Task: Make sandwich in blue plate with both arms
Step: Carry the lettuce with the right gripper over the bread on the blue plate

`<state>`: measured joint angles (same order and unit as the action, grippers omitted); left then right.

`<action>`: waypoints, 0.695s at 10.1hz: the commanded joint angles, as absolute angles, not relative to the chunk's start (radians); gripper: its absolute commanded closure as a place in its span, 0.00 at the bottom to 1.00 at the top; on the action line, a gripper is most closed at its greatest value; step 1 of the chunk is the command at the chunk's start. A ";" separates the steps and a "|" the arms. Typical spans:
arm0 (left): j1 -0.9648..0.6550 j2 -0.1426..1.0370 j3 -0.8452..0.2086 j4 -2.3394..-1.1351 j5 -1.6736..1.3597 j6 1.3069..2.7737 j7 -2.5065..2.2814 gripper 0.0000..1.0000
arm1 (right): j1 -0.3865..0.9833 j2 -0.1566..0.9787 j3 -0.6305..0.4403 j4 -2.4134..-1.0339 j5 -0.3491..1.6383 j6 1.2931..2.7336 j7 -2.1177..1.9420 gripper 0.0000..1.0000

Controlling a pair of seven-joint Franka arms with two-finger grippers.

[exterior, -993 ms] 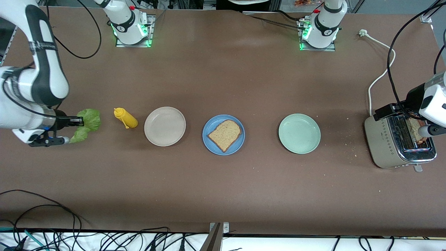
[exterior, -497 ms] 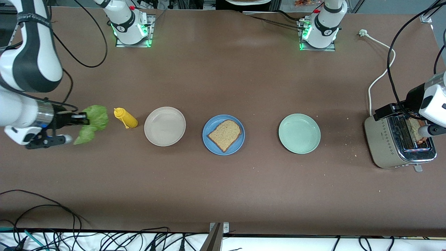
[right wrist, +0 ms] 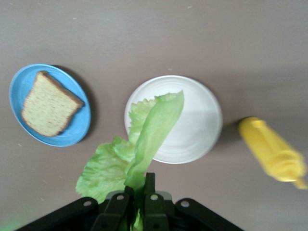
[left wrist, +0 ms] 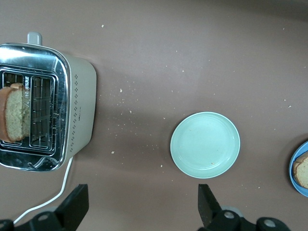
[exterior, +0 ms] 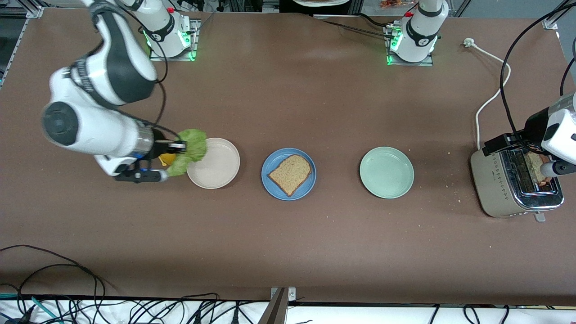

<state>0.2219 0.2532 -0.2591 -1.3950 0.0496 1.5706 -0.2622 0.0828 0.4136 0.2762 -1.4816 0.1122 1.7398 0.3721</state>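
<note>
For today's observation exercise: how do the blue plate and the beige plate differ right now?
The blue plate carries a bread slice; the beige plate carries nothing. The beige plate has the lettuce, gripped in the shut right pincer, hanging over its edge; nothing hangs over the blue plate. The beige plate lies nearer the right arm's end. Both are round and shallow.

Probably a robotics lab: two white arms (exterior: 96, 103) bolted to a brown table (exterior: 288, 243); loose cables (exterior: 54, 288) along its edge; a toaster (exterior: 513, 184) as prop.
</note>
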 commanded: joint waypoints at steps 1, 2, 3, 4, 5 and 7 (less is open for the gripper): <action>0.219 0.252 -0.255 -1.378 0.035 1.551 -0.244 0.00 | 0.216 0.510 0.276 -1.457 0.132 1.856 0.570 1.00; 0.219 0.252 -0.253 -1.378 0.035 1.551 -0.244 0.00 | 0.269 0.552 0.276 -1.459 0.146 1.950 0.653 1.00; 0.219 0.252 -0.255 -1.378 0.035 1.551 -0.244 0.00 | 0.306 0.601 0.275 -1.459 0.147 2.050 0.731 1.00; 0.219 0.252 -0.255 -1.378 0.035 1.551 -0.244 0.00 | 0.346 0.650 0.275 -1.459 0.147 2.147 0.811 1.00; 0.219 0.253 -0.255 -1.378 0.035 1.551 -0.244 0.00 | 0.377 0.691 0.276 -1.459 0.147 2.220 0.884 1.00; 0.219 0.252 -0.253 -1.378 0.035 1.551 -0.244 0.00 | 0.435 0.761 0.276 -1.459 0.149 2.363 0.989 1.00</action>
<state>0.2217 0.2540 -0.2594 -1.3930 0.0496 1.5689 -0.2622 0.3870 0.6908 0.2787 -1.4865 0.1338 2.2568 0.8920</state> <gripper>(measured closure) 0.000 0.912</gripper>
